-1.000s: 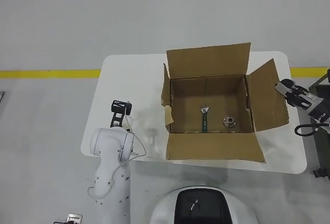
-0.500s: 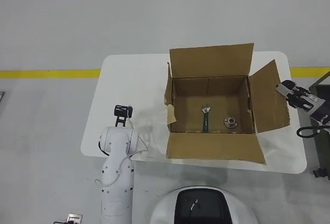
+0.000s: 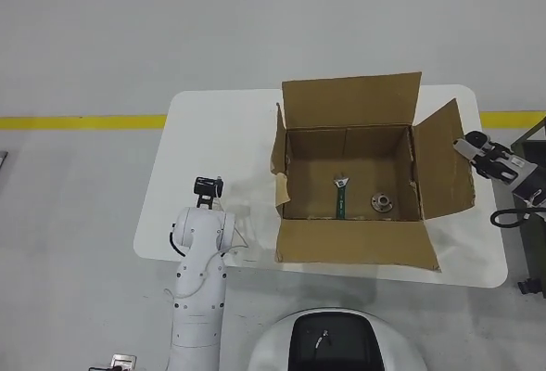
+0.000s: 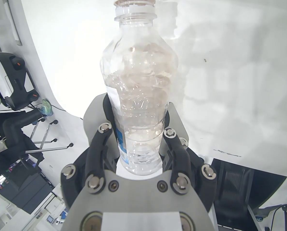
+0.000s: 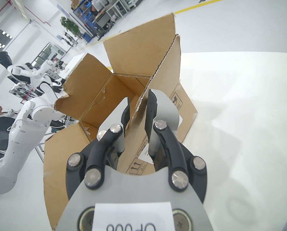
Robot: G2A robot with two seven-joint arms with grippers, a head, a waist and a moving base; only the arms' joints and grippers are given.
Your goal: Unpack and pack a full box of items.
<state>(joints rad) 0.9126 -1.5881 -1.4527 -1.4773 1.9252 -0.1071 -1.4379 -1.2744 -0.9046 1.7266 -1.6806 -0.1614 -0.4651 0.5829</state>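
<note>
The left gripper (image 4: 137, 114) has its fingers pressed against the lower body of a clear capped bottle (image 4: 138, 68), whose cap points out past the fingertips, over the white table (image 3: 217, 130). The right gripper (image 5: 136, 111) has the edge of the side flap (image 5: 157, 56) between its open fingers. The open box (image 3: 351, 243) beyond the fingertips holds a wrench (image 3: 340, 197) and a metal ring (image 3: 379, 200).

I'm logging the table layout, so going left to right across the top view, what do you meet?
In order: left gripper holding the bottle → box's left flap → wrench → round metal fitting → box's right flap → right gripper.
</note>
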